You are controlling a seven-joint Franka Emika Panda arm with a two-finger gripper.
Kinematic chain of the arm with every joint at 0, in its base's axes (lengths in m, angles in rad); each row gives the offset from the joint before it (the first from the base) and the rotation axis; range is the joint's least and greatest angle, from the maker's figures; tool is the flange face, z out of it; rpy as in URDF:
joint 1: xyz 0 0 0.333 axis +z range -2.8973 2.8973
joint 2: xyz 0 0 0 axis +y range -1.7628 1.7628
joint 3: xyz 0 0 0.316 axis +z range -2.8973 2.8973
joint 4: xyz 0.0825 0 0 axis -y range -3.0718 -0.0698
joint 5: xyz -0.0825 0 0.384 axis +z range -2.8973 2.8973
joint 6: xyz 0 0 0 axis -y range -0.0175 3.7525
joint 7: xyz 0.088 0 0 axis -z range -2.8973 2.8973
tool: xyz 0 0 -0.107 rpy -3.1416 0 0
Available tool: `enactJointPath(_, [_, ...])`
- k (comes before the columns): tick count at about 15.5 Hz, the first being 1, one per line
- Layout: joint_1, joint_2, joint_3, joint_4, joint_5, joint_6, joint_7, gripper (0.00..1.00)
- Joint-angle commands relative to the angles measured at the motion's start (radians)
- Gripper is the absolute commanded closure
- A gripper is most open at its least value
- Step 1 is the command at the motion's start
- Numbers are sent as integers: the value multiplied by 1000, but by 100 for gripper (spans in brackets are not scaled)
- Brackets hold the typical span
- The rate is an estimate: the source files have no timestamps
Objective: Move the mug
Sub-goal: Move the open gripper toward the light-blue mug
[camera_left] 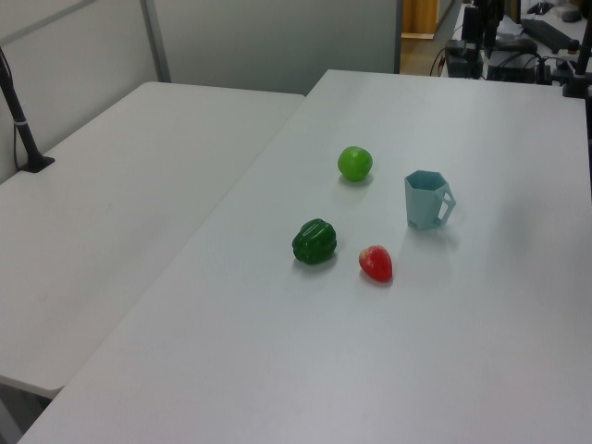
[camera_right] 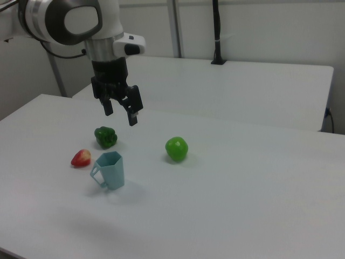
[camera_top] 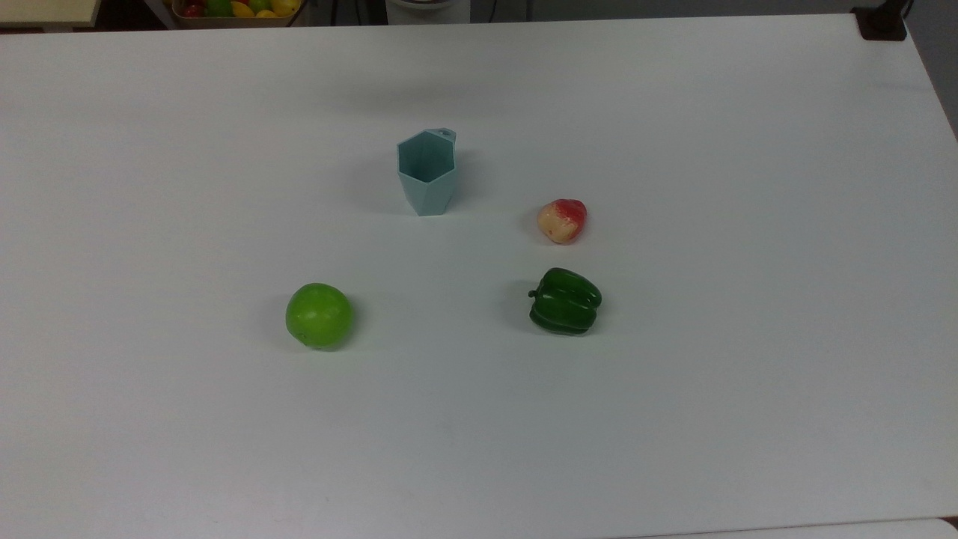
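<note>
The mug (camera_top: 426,172) is pale teal, faceted, with a hexagonal rim, and stands upright on the white table (camera_top: 673,419). Its small handle points to the top view's upper right. The mug (camera_left: 427,200) also stands right of the fruits in the left view, and in the right view the mug (camera_right: 110,170) sits near the front left. My gripper (camera_right: 120,112) hangs in the air well above the mug, open, with nothing between its fingers.
A green apple (camera_top: 319,315), a green bell pepper (camera_top: 565,301) and a red-and-cream fruit (camera_top: 562,220) lie around the mug. A second table (camera_left: 111,213) adjoins on the left view's left, with a black post (camera_right: 216,32) on it. A bowl of fruit (camera_top: 236,9) sits beyond the far edge.
</note>
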Motion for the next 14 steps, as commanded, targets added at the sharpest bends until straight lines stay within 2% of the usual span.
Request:
enactJointPath(1, [0, 11, 2, 27, 2, -30, -13, 0])
enactJointPath(14, [2, 3, 2, 20, 14, -93, -1, 0])
